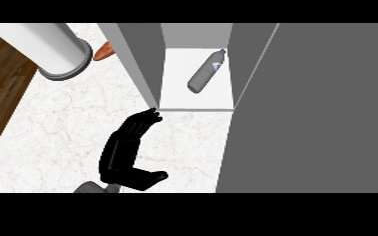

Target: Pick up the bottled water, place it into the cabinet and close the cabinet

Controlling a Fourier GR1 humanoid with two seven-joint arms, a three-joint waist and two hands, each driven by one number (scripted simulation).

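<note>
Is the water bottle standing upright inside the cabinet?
No, the water bottle lies on its side on the white floor of the cabinet.

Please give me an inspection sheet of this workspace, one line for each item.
Surface: white marbled counter.
Job's things: bottled water lies on its side inside the open cabinet.
Clutter: white cylinder and an orange thing, upper left.
Hands: left hand open, fingers curved, tips at the left grey panel's lower corner; right hand not in view.
Cables: nothing seen.
Surroundings: brown wood at the left edge; wide grey panel at right.
</note>
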